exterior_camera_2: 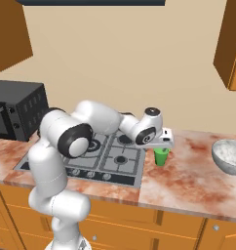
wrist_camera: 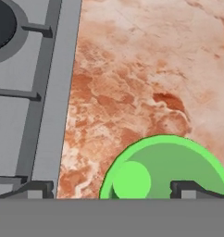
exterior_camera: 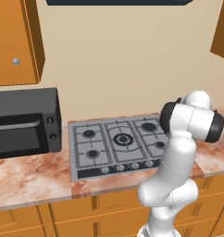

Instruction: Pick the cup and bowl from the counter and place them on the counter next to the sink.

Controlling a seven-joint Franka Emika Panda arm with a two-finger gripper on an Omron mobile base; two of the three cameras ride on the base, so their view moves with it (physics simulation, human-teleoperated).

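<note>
The end effector (exterior_camera_2: 161,146) is hovering with its jaws wide apart directly over the green cup (exterior_camera_2: 161,156), which is standing upright on the tabletop (exterior_camera_2: 188,180) just beside the stove (exterior_camera_2: 110,156). The cup is looking light, rigid and slick, likely best pinched across its rim, while the bowl (exterior_camera_2: 229,156) is sitting well apart to the right.

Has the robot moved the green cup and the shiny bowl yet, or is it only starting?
Only starting, it seems. Nothing looks moved: the small green plastic cup stands on the pink marbled stone counter beside the grey steel stove, and the round silver-grey bowl sits further right. In hand: the open two-finger gripper hovers right over the cup, not gripping it. Left: carry both to the sink.
</note>
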